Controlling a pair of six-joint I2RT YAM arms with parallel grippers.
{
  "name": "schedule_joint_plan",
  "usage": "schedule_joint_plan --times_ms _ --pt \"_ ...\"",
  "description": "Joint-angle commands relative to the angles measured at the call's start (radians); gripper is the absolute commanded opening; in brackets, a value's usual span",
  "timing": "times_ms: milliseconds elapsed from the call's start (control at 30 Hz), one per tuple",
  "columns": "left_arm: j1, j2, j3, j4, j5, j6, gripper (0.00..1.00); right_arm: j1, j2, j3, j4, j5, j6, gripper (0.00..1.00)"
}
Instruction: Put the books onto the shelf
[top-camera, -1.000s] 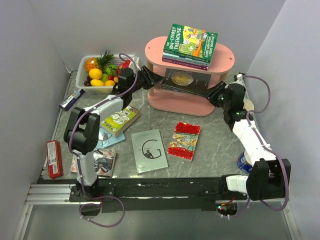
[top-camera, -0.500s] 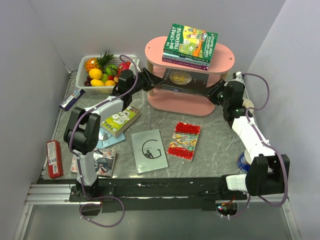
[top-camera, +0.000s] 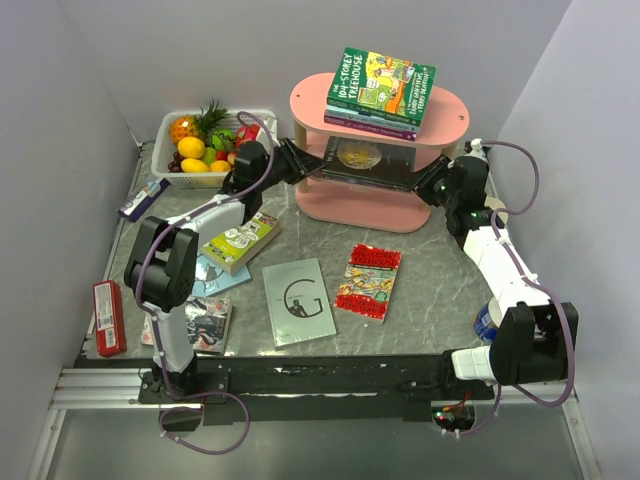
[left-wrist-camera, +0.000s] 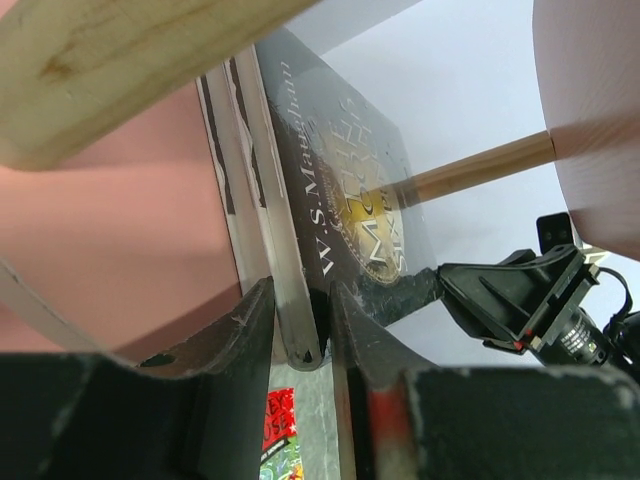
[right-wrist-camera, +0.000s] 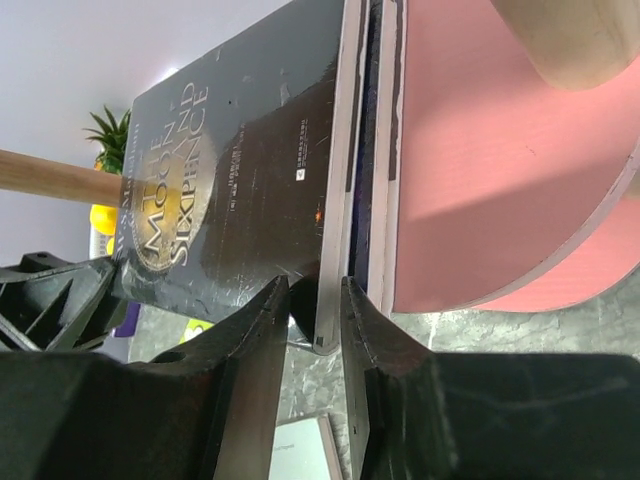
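one dark book (right-wrist-camera: 230, 180) is pinched by left tool (left-wrist-camera: 302, 322) and right tool (right-wrist-camera: 312, 300) at the shelf's (top-camera: 378, 208) middle tier; its title is shown clearly only in wrist views. five books (top-camera: 298, 300) are seen on the desk (top-camera: 430, 300).

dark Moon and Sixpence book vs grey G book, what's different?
The dark book is in the shelf's middle tier, clamped at either end by the left claw and right claw; the grey G book lies flat on the table, untouched. Dark book's cover is glossy black with gold; grey G book's is pale. Both thin paperbacks.
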Motion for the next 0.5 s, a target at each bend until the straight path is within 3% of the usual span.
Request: schedule_joint_plan --times_ms 0,467 --pt "-0.012 -0.075 -0.025 0.063 0.047 0.001 0.27 0.001 0.010 0.064 0.035 -0.002 -0.009 0.33" --pt "-0.041 -0.078 0.013 0.023 0.057 0.038 0.27 -0.014 0.004 0.070 0.035 0.005 -0.012 0.33"
